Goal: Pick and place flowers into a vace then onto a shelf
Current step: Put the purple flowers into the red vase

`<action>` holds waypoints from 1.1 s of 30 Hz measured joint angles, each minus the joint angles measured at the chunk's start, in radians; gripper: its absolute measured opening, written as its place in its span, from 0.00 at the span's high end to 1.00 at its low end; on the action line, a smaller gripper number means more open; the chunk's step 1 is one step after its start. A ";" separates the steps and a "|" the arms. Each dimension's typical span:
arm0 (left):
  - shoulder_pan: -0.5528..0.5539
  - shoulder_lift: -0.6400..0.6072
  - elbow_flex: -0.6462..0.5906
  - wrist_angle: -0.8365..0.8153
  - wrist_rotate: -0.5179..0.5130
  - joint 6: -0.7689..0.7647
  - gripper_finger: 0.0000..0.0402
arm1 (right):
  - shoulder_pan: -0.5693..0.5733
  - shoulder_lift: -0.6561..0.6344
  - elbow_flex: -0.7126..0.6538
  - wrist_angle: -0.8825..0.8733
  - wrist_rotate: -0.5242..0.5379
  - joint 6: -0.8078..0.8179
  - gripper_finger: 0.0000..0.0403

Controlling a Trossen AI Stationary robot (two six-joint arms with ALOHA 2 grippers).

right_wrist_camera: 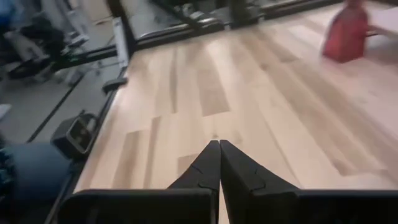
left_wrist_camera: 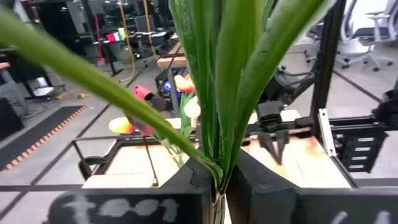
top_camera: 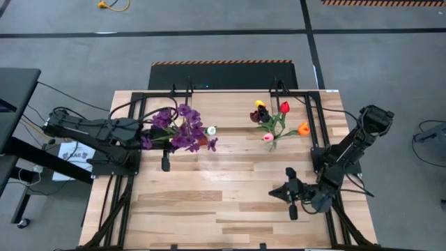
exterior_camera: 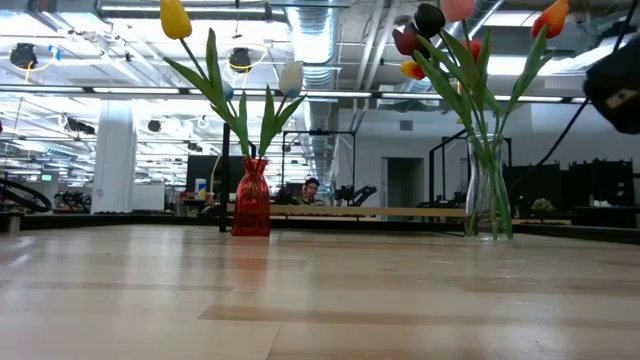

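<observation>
The left gripper (left_wrist_camera: 219, 186) was clamped on green flower stems (left_wrist_camera: 217, 93) near the tabletop's (top_camera: 230, 195) left edge. The right gripper (right_wrist_camera: 219, 163) hung closed and empty over bare planks.

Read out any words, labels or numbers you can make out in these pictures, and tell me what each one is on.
None can be read.
Paper sheet on the floor beside the table's left edge: dark print, too small to read.
Left gripper housing: pale smeared marks, too blurred to read.
Red vase, clear vase, tabletop: no lettering shows.
</observation>
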 joint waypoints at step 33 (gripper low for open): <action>0.117 0.017 -0.267 0.344 -0.331 0.102 1.00 | 0.013 0.000 0.001 -0.071 0.121 0.045 1.00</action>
